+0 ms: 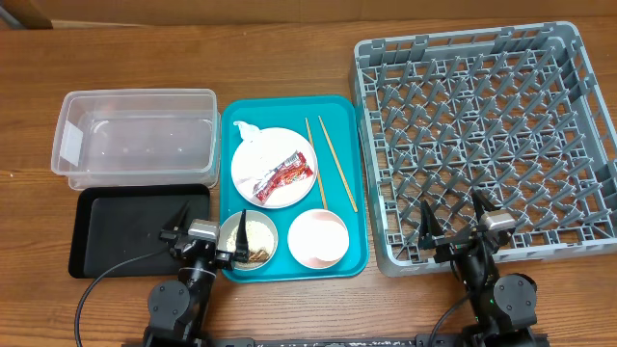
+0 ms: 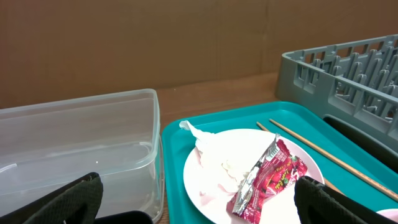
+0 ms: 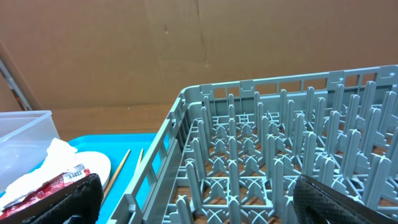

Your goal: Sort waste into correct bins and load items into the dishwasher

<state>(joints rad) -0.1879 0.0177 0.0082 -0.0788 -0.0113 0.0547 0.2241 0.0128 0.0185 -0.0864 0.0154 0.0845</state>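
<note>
On the teal tray (image 1: pixel 342 253), wrapper (image 1: pixel 286 173) and tissue (image 1: pixel 249 132) lie on the plate (image 1: pixel 253 166). Left gripper (image 1: pixel 212 224), right gripper (image 1: pixel 451 217) — both wide apart, empty. Advice: pinch wrapper's raised edge — avoid dragging tissue.

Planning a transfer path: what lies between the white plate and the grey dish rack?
Two wooden chopsticks, lying side by side on the teal tray, clearest in the overhead view.

Teal serving tray (image 1: pixel 289 109); grey rack (image 1: pixel 482 37) with grid of pegs; clear tub (image 1: pixel 135 93); black tray (image 1: pixel 120 236). White plate (image 1: pixel 295 145), white bowl (image 1: pixel 317 237), white tissue (image 1: pixel 248 134), red-and-white wrapper (image 1: pixel 286 175), pale tan chopsticks (image 1: pixel 337 164). Brown wood-grain tabletop (image 1: pixel 289 58), brown cardboard (image 2: pixel 186 43) behind.
</note>
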